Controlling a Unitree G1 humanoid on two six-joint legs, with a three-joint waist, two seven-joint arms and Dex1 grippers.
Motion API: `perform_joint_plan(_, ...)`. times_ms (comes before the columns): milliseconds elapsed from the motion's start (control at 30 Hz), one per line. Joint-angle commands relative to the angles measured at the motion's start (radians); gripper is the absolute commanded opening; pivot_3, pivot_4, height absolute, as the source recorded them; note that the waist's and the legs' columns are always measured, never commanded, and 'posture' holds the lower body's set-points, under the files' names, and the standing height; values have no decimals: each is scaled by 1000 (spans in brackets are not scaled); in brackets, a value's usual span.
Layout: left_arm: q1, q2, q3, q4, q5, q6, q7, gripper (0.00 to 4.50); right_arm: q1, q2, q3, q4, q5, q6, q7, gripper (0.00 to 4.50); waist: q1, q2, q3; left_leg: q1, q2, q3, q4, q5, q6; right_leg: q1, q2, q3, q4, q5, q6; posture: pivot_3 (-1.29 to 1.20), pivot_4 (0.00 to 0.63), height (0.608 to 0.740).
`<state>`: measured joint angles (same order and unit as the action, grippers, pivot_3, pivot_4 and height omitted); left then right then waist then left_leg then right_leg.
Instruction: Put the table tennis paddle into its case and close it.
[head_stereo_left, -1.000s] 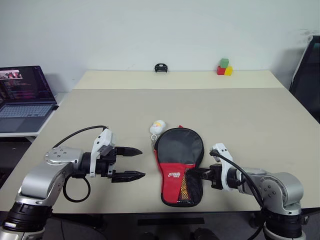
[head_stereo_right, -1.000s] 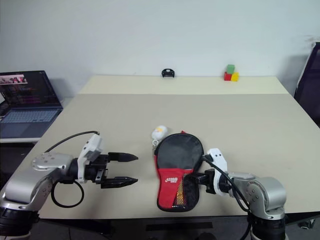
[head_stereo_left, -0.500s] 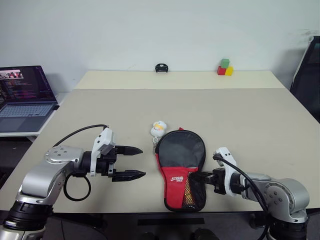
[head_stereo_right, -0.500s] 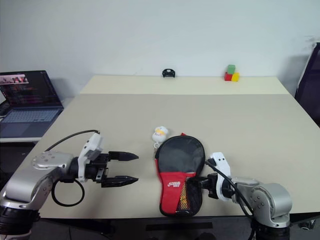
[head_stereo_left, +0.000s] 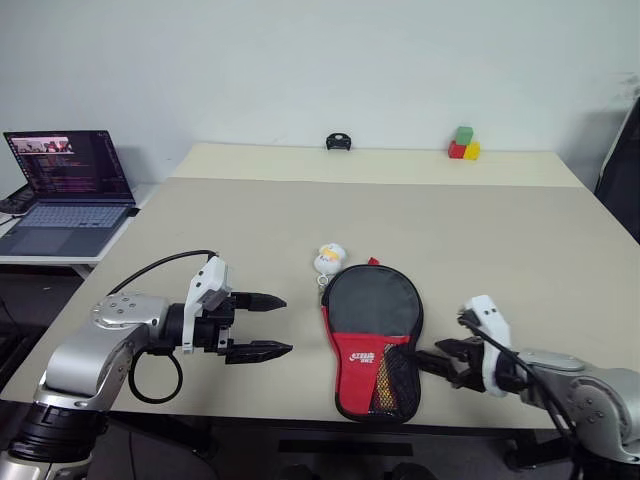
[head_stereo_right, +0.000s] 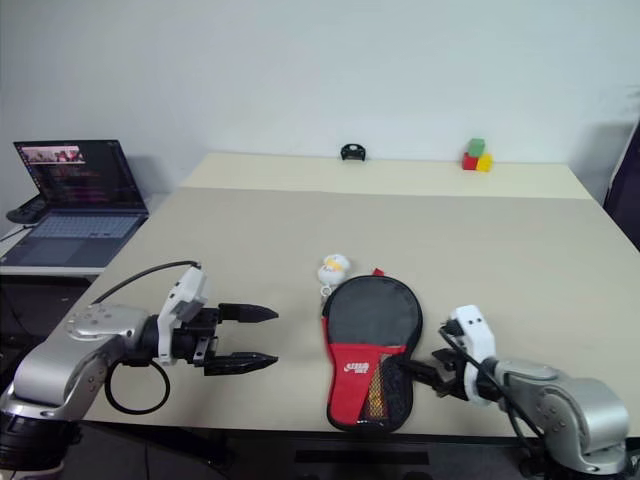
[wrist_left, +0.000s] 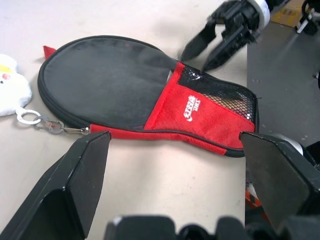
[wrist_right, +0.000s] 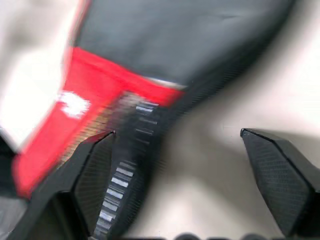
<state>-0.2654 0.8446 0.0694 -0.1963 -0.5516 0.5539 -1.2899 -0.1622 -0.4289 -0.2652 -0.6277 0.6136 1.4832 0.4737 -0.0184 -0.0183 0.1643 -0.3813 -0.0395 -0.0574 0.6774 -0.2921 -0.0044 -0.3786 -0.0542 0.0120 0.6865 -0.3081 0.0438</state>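
Note:
The case (head_stereo_left: 373, 325) lies flat near the table's front edge, black on top and red below, with a mesh pocket and a white logo. Its zip runs shut along the edge (wrist_left: 125, 131). A white-yellow ball charm (head_stereo_left: 329, 259) rests at its upper left. The paddle is hidden. My left gripper (head_stereo_left: 282, 325) hovers open to the left of the case, fingers pointing at it. My right gripper (head_stereo_left: 432, 364) is open just right of the case's red lower part, apart from it, with nothing between its fingers (wrist_right: 95, 180).
An open laptop (head_stereo_left: 60, 185) sits on a side table at the left. A small black object (head_stereo_left: 341, 142) and coloured blocks (head_stereo_left: 463, 144) stand along the far edge. A dark chair (head_stereo_left: 625, 170) shows at the right. The table front edge (head_stereo_left: 300, 425) is close below the case.
My right gripper has opened, let go of the case's lower part and drawn away to the right. The left gripper has stayed put. The camera has shifted a little.

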Motion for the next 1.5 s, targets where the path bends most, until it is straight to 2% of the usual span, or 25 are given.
perform_joint_plan(33,-8,-7,8,-16,-10,-24,9,4500,-5,-43,-28,-47,53,-79,59,4218,-7,0,0,0,0,0,-1,0,0,0,0,0,0,0,0,0,150,740)
perform_joint_plan(167,-21,-19,22,7,-1,-38,40,4500,-42,-95,-34,-30,87,-157,106,4218,-14,1,0,0,0,0,-2,0,0,-1,1,1,-1,0,0,0,150,740)
perform_joint_plan(200,-26,-23,29,15,1,-41,53,4500,-55,-106,-27,-23,85,-192,116,4369,-14,1,0,0,0,0,-2,0,0,-1,1,1,-2,0,0,0,150,740)
perform_joint_plan(333,-36,-40,56,33,-2,-48,107,4500,-109,-154,64,3,37,-343,148,4369,-12,1,0,-1,0,0,-2,0,0,0,1,0,-4,0,0,0,150,740)
perform_joint_plan(467,-43,-66,85,46,-7,-45,178,4500,-185,-157,161,66,-6,-462,165,4369,-13,1,1,-1,0,0,-2,0,0,-1,0,1,-4,0,0,0,150,740)
perform_joint_plan(600,-37,-86,91,67,31,-76,245,4500,-269,-115,295,172,-69,-586,201,4369,-13,1,1,-1,0,0,-2,0,0,-1,0,1,-5,0,0,0,150,740)
perform_joint_plan(800,-28,-100,92,66,41,-86,293,4500,-295,-71,459,309,-193,-791,266,4369,-11,1,1,-3,0,0,-2,0,0,-2,0,0,-6,0,0,0,150,740)
perform_joint_plan(1167,-82,-115,80,128,85,-69,405,4500,-308,-8,548,547,-365,-950,255,4369,-11,1,1,-3,0,0,-2,0,0,-3,0,1,-5,0,0,0,150,740)
perform_joint_plan(1333,-166,-138,31,204,134,-69,428,4500,-292,12,551,565,-396,-954,248,4369,-11,1,1,-3,0,0,-2,0,-1,-4,0,1,-5,0,0,0,150,740)
perform_joint_plan(1500,-303,-185,-34,362,209,-76,459,4500,-279,23,547,567,-420,-951,232,4369,-10,1,0,-3,0,0,-2,0,-1,-5,0,1,-4,0,0,0,150,740)
